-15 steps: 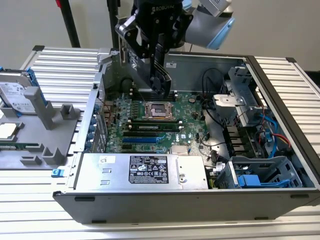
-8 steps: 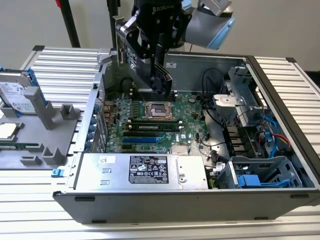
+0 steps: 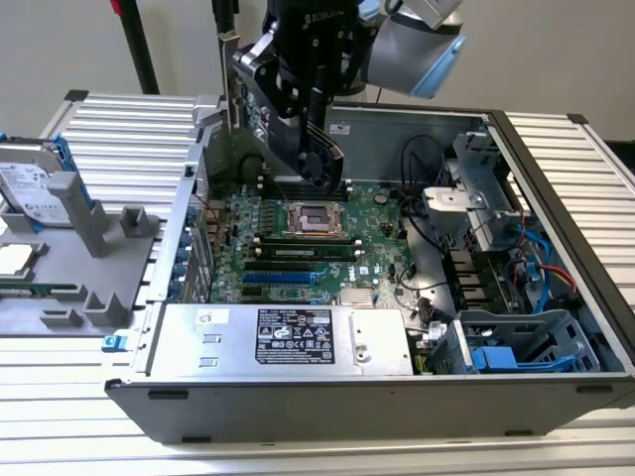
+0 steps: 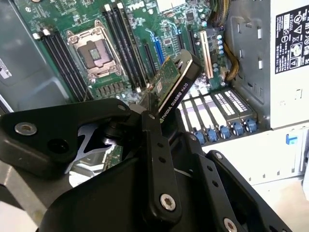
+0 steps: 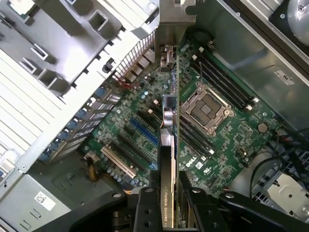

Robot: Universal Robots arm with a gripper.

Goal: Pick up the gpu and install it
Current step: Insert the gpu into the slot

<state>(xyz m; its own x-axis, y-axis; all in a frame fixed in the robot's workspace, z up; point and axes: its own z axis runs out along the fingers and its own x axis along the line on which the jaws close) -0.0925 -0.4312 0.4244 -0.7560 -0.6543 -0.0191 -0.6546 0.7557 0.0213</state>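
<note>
Hand (image 5: 169, 205) in a firm pinch on the gpu (image 5: 168, 154), aloft above the motherboard (image 5: 231, 140).

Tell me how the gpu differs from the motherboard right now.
Size: the gpu is a small narrow card; the motherboard is far larger. Pose: the gpu is clamped in the jaws, on edge above the motherboard and unseated; the motherboard lies flat in the case. Look: the gpu has a black cover on one face; the motherboard's face is bare, with slots and a socket. Both are green circuit boards.
</note>
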